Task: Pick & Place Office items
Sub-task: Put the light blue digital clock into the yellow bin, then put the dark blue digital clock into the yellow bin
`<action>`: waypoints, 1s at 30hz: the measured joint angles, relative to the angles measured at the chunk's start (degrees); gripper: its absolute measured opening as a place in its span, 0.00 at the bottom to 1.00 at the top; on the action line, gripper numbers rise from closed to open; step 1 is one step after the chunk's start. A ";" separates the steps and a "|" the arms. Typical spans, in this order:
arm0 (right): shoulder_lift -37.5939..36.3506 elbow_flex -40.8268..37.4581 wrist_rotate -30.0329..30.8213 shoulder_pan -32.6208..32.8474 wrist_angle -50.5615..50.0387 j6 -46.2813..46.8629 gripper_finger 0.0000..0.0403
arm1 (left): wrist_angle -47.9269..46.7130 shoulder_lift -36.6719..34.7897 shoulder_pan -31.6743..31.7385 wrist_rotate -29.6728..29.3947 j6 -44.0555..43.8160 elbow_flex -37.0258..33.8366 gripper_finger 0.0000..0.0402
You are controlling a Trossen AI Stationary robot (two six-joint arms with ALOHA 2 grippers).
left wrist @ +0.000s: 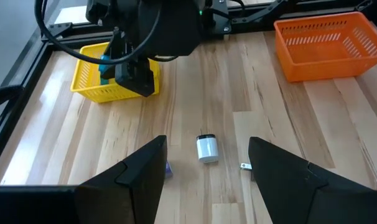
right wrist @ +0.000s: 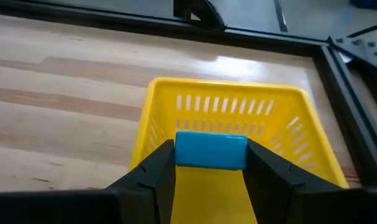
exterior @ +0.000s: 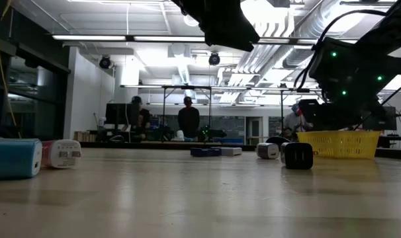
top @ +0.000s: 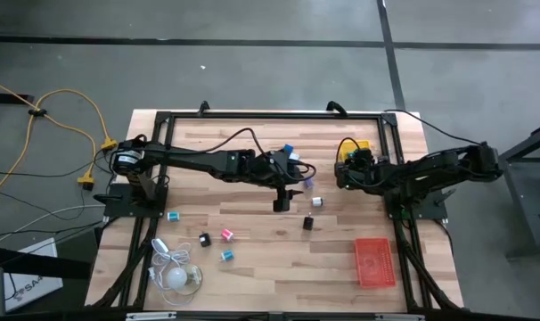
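Your right gripper (right wrist: 210, 171) hung over the yellow tray (right wrist: 226, 106) near the far right part of the bench (top: 270, 259), its fingers narrowed onto a blue block (right wrist: 211, 150) that sat clamped between them above the tray's floor. In the left wrist view you could see that same gripper low over the tray, with a bit of blue showing at its tip.

Your left gripper (left wrist: 207, 168) hovered above the middle of the bench, fingers spread wide with nothing between them. Just under it, on the wood, lay a small white and silver piece (left wrist: 207, 148); it touched neither finger. A purple piece (left wrist: 168, 168) peeked out beside one finger, and a small metal-pronged bit (left wrist: 245, 165) showed beside the other.

You had other small items scattered on the bench. A black piece (top: 308, 223) lay just right of the middle. Toward the left front you had a teal piece (top: 173, 216), another black piece (top: 204, 239), a pink-red piece (top: 226, 234) and a blue piece (top: 226, 256), all apart from one another. A white bulb with a coiled cord (top: 175, 273) sat at the left front corner. The orange tray (top: 374, 261) rested near the right front corner, well apart from the yellow one.

People stood in the room beyond the bench (exterior: 188, 119).
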 joint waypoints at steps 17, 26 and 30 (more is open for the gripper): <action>-0.02 0.00 -5.15 -3.25 1.37 -2.72 0.38 | 0.03 0.00 -0.01 0.01 0.00 0.00 0.54; -0.04 0.00 -6.30 -3.48 1.66 -2.75 0.43 | 0.15 0.00 -0.01 0.01 0.02 0.00 0.54; -0.04 0.00 -6.27 -3.48 1.81 -2.75 0.42 | 0.15 0.00 -0.01 0.00 0.01 0.00 0.54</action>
